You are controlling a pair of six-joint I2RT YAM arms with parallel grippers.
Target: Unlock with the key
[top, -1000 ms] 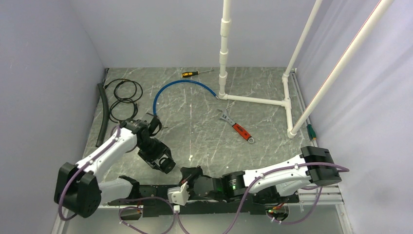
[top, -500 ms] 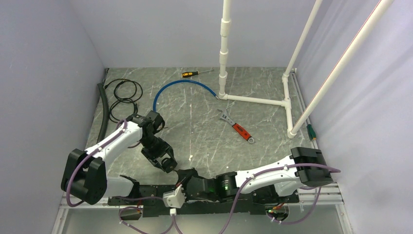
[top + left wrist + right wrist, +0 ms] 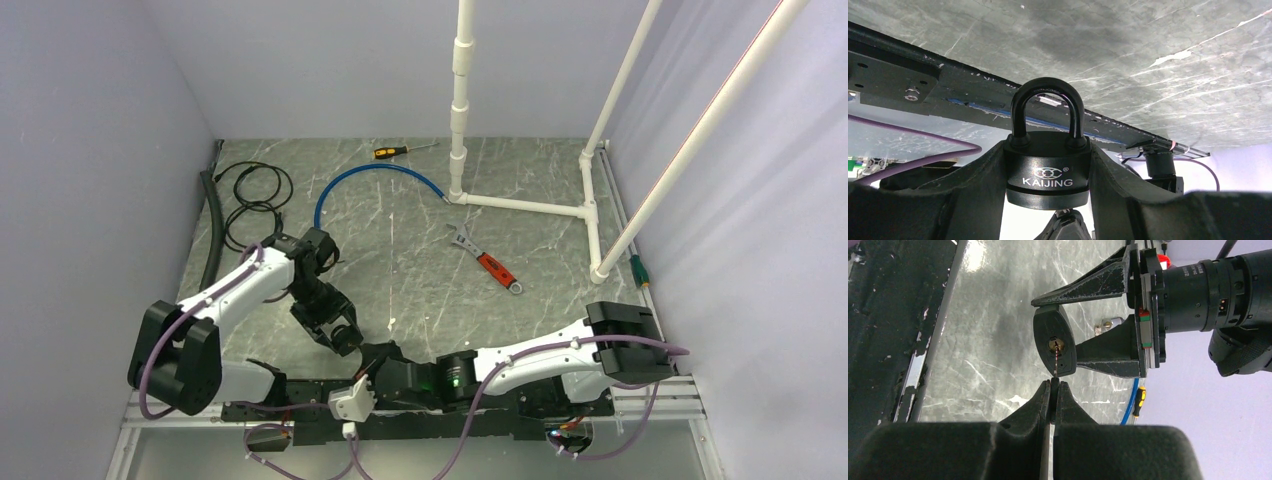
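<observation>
My left gripper [image 3: 1048, 200] is shut on a black KAIJING padlock [image 3: 1047, 172], its shackle [image 3: 1047, 107] closed and pointing away from the wrist. In the right wrist view the padlock [image 3: 1054, 347] shows its underside with the brass keyhole [image 3: 1055, 344] facing my right gripper [image 3: 1054, 385]. The right gripper is shut on a thin key [image 3: 1054, 365], whose blade reaches up to the keyhole; how deep it sits I cannot tell. In the top view the two grippers meet near the front edge, left gripper [image 3: 345, 338], right gripper [image 3: 375, 358].
A red-handled wrench [image 3: 488, 262] lies mid-table. A blue hose [image 3: 365, 180], a yellow screwdriver [image 3: 392, 151] and black cables [image 3: 250, 200] lie at the back left. A white pipe frame [image 3: 520, 205] stands at the back right. The black base rail [image 3: 300, 400] runs along the front edge.
My left gripper held the padlock roughly in place. My right gripper moved left with the key until its tip met the padlock's keyhole.
</observation>
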